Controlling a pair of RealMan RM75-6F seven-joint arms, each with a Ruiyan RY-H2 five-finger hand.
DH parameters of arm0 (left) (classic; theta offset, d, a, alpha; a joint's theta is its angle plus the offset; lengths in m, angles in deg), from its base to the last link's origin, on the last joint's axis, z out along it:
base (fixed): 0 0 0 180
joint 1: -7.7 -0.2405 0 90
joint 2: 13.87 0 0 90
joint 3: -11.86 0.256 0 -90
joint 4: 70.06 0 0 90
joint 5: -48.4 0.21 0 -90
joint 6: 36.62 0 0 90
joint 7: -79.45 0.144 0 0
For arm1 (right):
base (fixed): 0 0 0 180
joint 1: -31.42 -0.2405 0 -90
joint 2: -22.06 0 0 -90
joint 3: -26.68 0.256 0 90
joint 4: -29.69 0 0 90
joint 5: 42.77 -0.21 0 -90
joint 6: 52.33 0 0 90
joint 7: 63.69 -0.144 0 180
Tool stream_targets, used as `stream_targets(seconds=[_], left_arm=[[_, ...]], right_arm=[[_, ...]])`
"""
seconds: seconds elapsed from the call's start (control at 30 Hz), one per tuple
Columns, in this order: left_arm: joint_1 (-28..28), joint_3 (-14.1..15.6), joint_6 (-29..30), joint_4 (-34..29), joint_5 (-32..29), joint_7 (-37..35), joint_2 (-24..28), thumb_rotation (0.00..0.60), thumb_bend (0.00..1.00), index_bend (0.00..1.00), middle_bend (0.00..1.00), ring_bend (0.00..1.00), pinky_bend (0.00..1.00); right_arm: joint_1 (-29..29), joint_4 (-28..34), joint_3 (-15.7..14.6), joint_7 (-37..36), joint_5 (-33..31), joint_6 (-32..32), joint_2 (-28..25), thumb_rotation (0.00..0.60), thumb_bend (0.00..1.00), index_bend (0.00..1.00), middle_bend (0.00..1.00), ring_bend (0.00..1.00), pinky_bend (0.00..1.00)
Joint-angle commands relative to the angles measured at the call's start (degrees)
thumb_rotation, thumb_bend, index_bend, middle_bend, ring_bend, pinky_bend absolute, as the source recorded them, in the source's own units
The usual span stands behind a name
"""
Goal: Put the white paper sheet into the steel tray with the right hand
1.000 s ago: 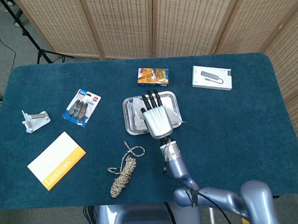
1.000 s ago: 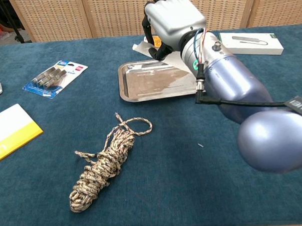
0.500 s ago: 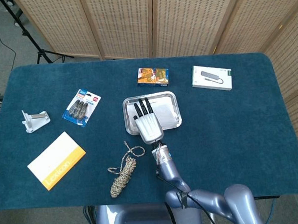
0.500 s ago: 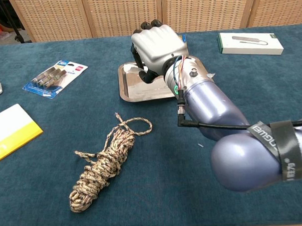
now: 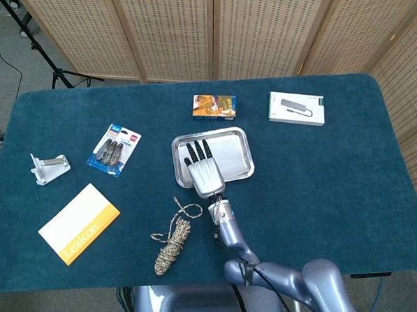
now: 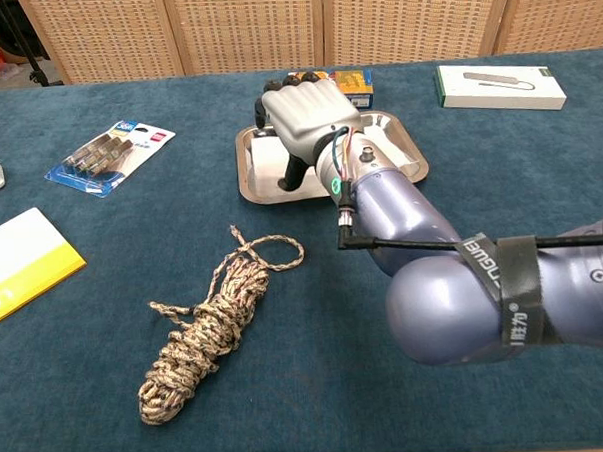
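Layout, head view, steel tray [image 5: 233, 155] taken as centre of the table [image 5: 336, 191].

- Right hand [image 5: 205, 174] over the tray's 7–8 o'clock part, fingers [image 5: 198, 151] pointing toward 12, wrist off the tray's near edge.
- Small printed box [image 5: 214, 105] at 12 o'clock, just beyond the tray's far rim.
- Flat boxed item [image 5: 296, 108] at 2 o'clock, apart from the tray.
- Blister pack [image 5: 114, 148] at 9 o'clock.
- Bracket [image 5: 48, 168] further out at 9 o'clock, near the table's edge.
- Booklet [image 5: 79, 223] at 8 o'clock, nearer the front.
- Rope bundle [image 5: 172, 241] at 7 o'clock, its loose loop end toward the tray.
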Motion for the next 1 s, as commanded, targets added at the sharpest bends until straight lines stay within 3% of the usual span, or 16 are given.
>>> stream_targets(seconds=[0.03, 0.27, 0.43, 0.53, 0.7, 0.8, 1.0], left_arm=[[0.1, 0.1, -0.2, -0.1, 0.0, 0.1, 0.0, 0.600, 0.00, 0.00, 0.00, 0.00, 0.00], [0.0, 0.3, 0.2, -0.3, 0.6, 0.5, 0.0, 0.600, 0.00, 0.00, 0.00, 0.00, 0.00], [0.0, 0.5, 0.2, -0.4, 1.0, 0.6, 0.0, 0.600, 0.00, 0.00, 0.00, 0.00, 0.00], [0.0, 0.5, 0.3, -0.3, 1.2, 0.5, 0.0, 0.600, 0.00, 0.00, 0.00, 0.00, 0.00], [0.2, 0.8, 0.2, -0.4, 1.7, 1.0, -0.2, 0.600, 0.00, 0.00, 0.00, 0.00, 0.00], [0.2, 0.9, 0.3, -0.5, 1.9, 1.4, -0.3, 0.600, 0.00, 0.00, 0.00, 0.00, 0.00], [0.2, 1.2, 0.6, -0.7, 2.3, 2.9, -0.6, 0.600, 0.00, 0.00, 0.00, 0.00, 0.00]], right_arm=[[0.2, 3.4, 1.4, 0.7, -1.5, 0.4, -1.6, 0.600, 0.00, 0.07, 0.00, 0.00, 0.00], [2.6, 13.9, 2.3, 3.7, -5.4, 0.9, -5.7, 0.600, 0.02, 0.06, 0.00, 0.00, 0.00], [4.8, 24.3, 2.6, 1.6, -6.9, 2.8, -10.5, 0.600, 0.33, 0.10, 0.03, 0.00, 0.00], [6.6, 31.4, 2.6, -0.9, -8.3, 5.2, -14.7, 0.600, 0.42, 0.14, 0.06, 0.00, 0.00], [10.5, 44.2, 1.0, -2.4, -12.0, 8.9, -26.1, 0.600, 0.45, 0.18, 0.09, 0.00, 0.00], [12.0, 48.0, -0.5, -3.3, -12.3, 9.5, -30.9, 0.600, 0.45, 0.18, 0.09, 0.00, 0.00], [17.9, 53.7, -5.1, -8.8, -3.4, 6.0, -40.8, 0.600, 0.45, 0.20, 0.10, 0.00, 0.00]])
